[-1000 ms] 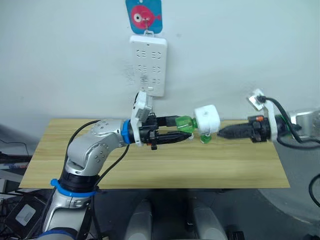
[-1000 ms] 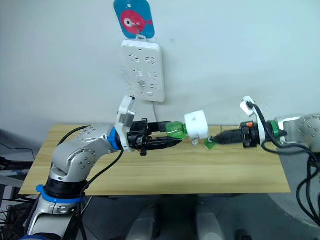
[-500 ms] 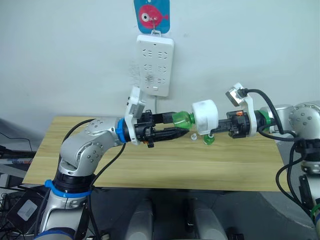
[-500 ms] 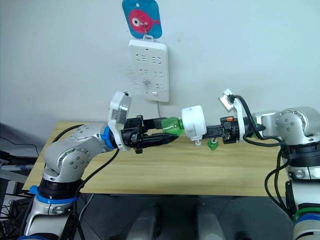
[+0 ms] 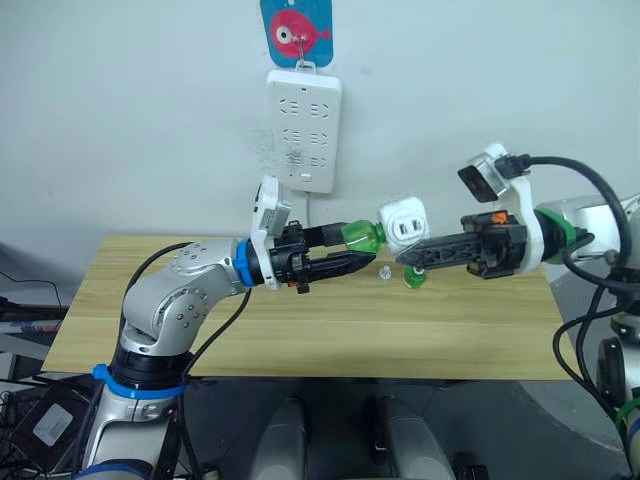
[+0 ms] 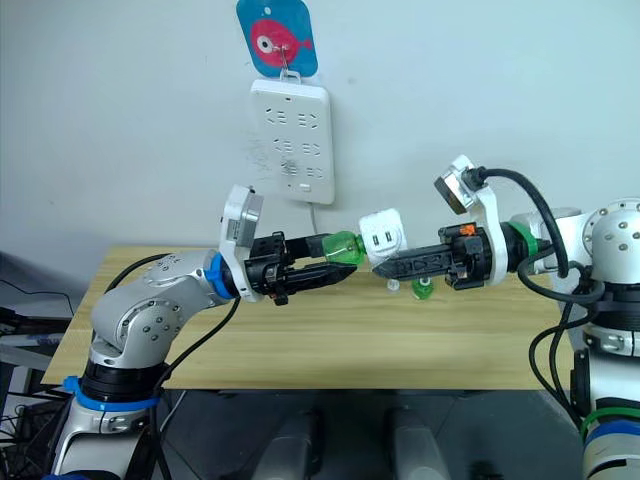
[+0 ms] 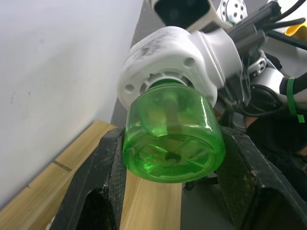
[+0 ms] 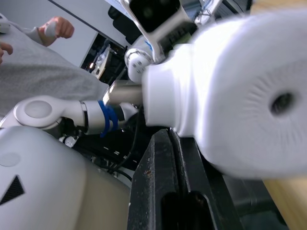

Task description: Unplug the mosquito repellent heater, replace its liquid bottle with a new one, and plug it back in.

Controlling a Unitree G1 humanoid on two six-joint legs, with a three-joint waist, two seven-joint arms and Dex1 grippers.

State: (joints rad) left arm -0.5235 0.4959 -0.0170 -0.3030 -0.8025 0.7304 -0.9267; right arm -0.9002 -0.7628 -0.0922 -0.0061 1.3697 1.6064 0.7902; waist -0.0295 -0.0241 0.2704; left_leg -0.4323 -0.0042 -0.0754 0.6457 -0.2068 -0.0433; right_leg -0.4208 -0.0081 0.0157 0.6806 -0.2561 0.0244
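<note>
Above table point(image 5: 300, 330), heater point(image 5: 404, 224) lying level, bottle point(image 5: 362, 238) leftward

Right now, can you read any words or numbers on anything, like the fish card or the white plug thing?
None can be read.
Fish card: a pink fish picture, no words.
Power strip: small marks, too blurred to read.
Mosquito repellent heater: no lettering visible.
Green bottle: no lettering visible.

White wall point(image 5: 120, 100), wooden table point(image 5: 300, 340)

The right gripper point(image 5: 412, 257) is blocking part of a small green item point(image 5: 411, 279) on the counter point(image 5: 300, 330), leaving it unidentifiable.
</note>
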